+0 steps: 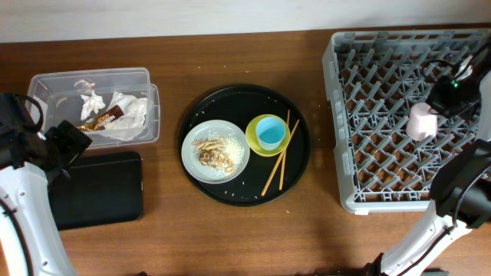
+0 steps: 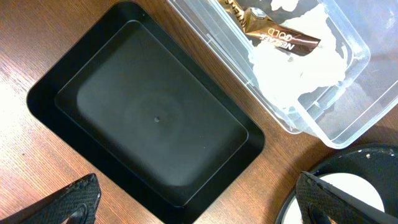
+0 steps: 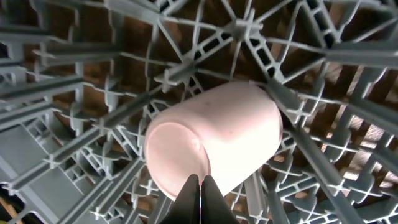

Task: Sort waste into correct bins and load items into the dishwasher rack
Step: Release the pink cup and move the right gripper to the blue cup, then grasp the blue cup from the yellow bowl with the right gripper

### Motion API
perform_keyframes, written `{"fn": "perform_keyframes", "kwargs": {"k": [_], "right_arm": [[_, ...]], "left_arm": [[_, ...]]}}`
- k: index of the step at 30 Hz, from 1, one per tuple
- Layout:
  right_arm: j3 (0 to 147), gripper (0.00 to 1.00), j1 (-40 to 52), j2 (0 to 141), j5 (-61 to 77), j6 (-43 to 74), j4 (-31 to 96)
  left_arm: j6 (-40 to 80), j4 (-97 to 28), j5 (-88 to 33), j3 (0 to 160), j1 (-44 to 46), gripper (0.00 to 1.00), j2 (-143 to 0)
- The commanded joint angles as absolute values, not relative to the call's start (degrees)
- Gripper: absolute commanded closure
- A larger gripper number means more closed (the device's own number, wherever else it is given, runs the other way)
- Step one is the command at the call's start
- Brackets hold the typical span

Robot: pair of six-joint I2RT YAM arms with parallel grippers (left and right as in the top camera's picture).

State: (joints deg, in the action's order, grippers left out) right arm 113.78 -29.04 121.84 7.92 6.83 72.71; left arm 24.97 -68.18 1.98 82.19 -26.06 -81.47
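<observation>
Right gripper (image 3: pixel 200 186): fingertips pinched together on the rim of the small pink cup (image 3: pixel 217 137). Only the wrist view shows this; from overhead the gripper (image 1: pixel 431 107) is a dark bulk beside the cup (image 1: pixel 422 121).
Left gripper (image 2: pixel 199 205): jaws spread wide and holding nothing, only the finger tips (image 2: pixel 78 199) showing at the bottom corners.
Dishwasher rack (image 1: pixel 376 130): its right edge is cut off overhead. The pink cup lies on its side among the pegs; I cannot tell whether it rests on them.
Round black tray (image 1: pixel 230 184): holds the plate (image 1: pixel 192 149), bowl (image 1: pixel 253 143) and chopsticks (image 1: pixel 276 169).
Black rectangular tray (image 2: pixel 155 118): partly under the left arm overhead (image 1: pixel 100 188).
Clear tub (image 1: pixel 146 77): contains tissue (image 1: pixel 126 115) and wrapper (image 1: pixel 103 119). The wrapper's (image 2: pixel 280 31) lettering is legible only up close.
Plate: carries the food scraps (image 1: pixel 215 153).
Bowl: the light blue cup (image 1: pixel 271 133) sits inside.
</observation>
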Motion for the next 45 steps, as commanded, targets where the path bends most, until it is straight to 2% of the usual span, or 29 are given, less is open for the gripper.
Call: {"fn": "perform_keyframes", "kwargs": {"k": [1,4,9,10,11,12,13,14,15,18,21,22,24,27,31,33,39,41,45], "right_arm": [[112.9,0.96,-28.9,122.3,8.3,6.3,72.6],[113.7,0.96,-30.0,122.1,3.5,8.0,74.7],[122.0,0.96,-30.8,116.4,4.3,9.1,82.0],[123.7,0.96,-30.8,114.7,6.2,9.1,84.0],[125.8,0.96,-30.6,110.7,18.4,4.1,87.7],[125.8,0.85,-29.9,106.9,35.4,-6.0,91.1],[125.8,0.49,-28.6,104.6,46.7,-12.9,95.3],[125.4,0.25,-25.8,102.7,50.1,-16.0,97.3],[124.9,0.01,-18.5,100.6,47.5,-16.1,97.3],[124.6,0.02,0.6,101.9,46.7,-16.1,96.2],[123.4,0.02,22.0,109.4,32.4,-9.0,89.9],[123.4,0.04,25.1,111.9,26.0,-4.4,88.6],[123.4,0.23,30.1,117.3,7.0,10.6,87.1],[123.3,0.32,31.9,126.1,-1.1,18.5,85.8],[123.3,0.39,31.9,131.5,0.8,19.0,83.4],[123.3,0.47,31.9,131.6,0.8,19.0,81.0],[118.6,0.53,31.9,131.6,0.8,19.0,76.2],[116.6,0.61,31.9,131.6,0.8,19.6,75.4],[119.7,0.84,31.9,131.5,0.8,19.6,78.2]], "left_arm": [[25.5,-68.2,2.4,82.9,-26.3,0.01,-81.0],[25.5,-68.2,2.4,82.9,-26.3,0.01,-81.0],[25.5,-68.2,2.4,82.9,-26.3,0.01,-81.0],[25.5,-68.2,2.4,82.9,-26.3,0.01,-81.0],[25.5,-68.2,2.4,82.9,-26.3,0.01,-81.0],[25.5,-68.2,2.4,82.9,-26.3,0.01,-81.0],[25.5,-68.2,2.4,82.9,-26.3,0.00,-81.0],[25.5,-68.2,2.4,82.9,-26.3,0.01,-81.0],[25.5,-68.2,2.4,82.9,-26.3,0.01,-81.0],[25.5,-68.2,2.4,82.9,-26.3,0.00,-81.0],[25.5,-68.2,2.4,82.9,-26.3,0.00,-81.0],[25.5,-68.2,2.4,82.9,-26.3,0.01,-81.0],[25.5,-68.2,2.4,82.9,-26.3,0.01,-81.0],[25.5,-68.2,2.4,82.9,-26.3,0.00,-81.0],[25.5,-68.2,2.4,82.9,-26.3,0.01,-81.0],[25.5,-68.2,2.4,82.9,-26.3,0.01,-81.0],[25.5,-68.2,2.4,82.9,-26.3,0.01,-81.0],[25.5,-68.2,2.4,82.9,-26.3,0.01,-81.0],[25.5,-68.2,2.4,82.9,-26.3,0.01,-81.0]]}}
